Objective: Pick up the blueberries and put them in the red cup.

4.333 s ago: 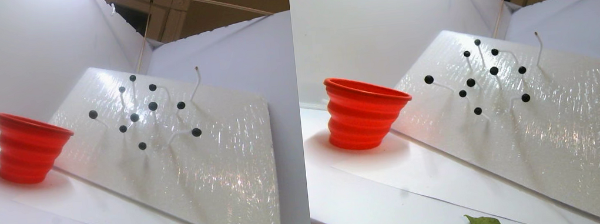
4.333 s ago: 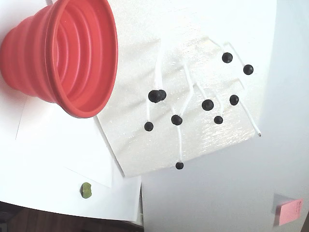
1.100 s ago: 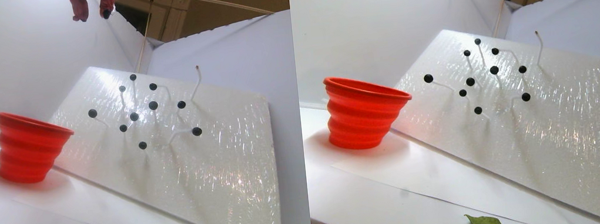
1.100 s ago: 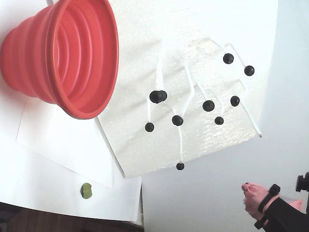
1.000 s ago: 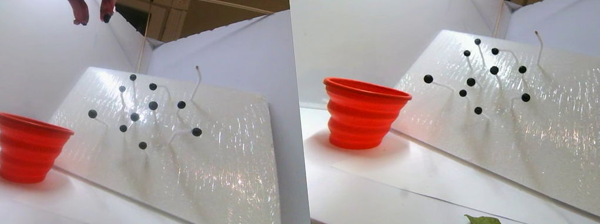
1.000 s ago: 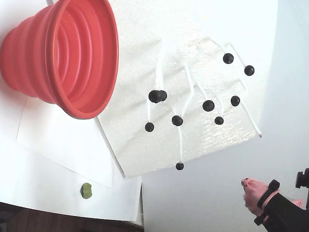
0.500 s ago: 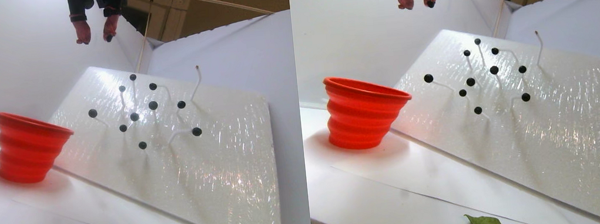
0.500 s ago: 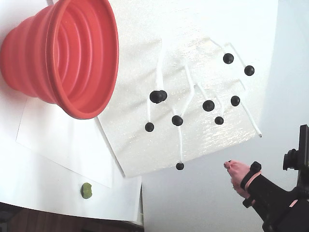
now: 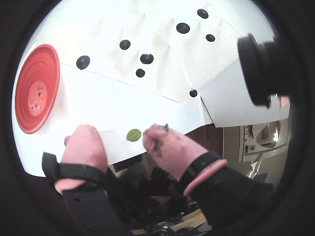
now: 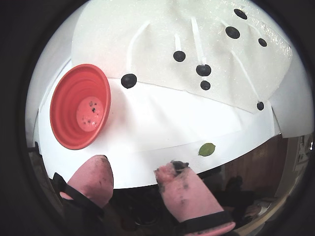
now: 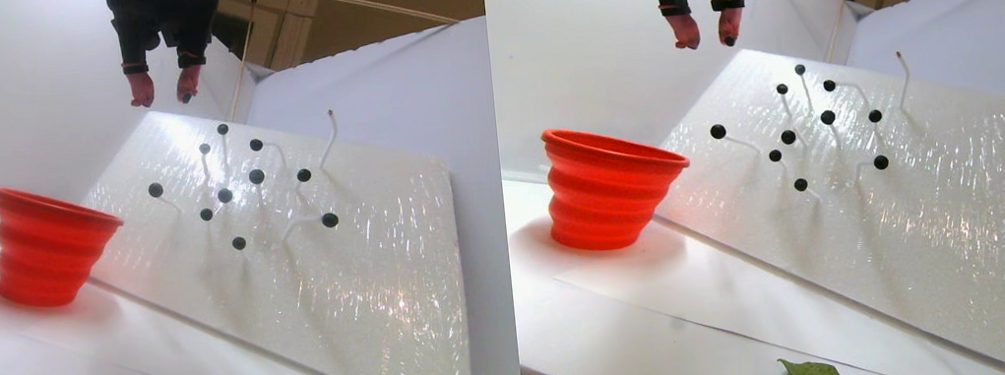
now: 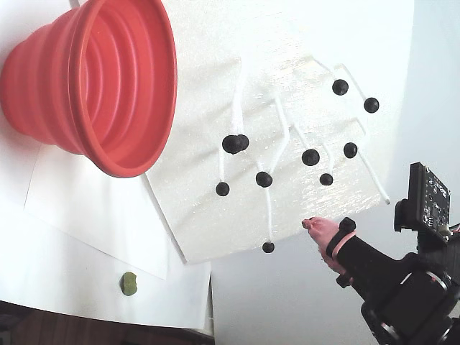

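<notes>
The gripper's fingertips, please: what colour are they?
Pink, smudged with dark marks; the fingertips show best in a wrist view.

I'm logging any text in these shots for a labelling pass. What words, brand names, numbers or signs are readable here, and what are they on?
No readable text in any view.
The red cup, the textured white sheet holding the blueberries and the gripper carry no lettering.
The dark circuit board on the arm in the fixed view has tiny markings, too small to read.

I can't read any text, label, brand or number anywhere; nothing printed shows in either wrist view, the stereo pair or the fixed view.
</notes>
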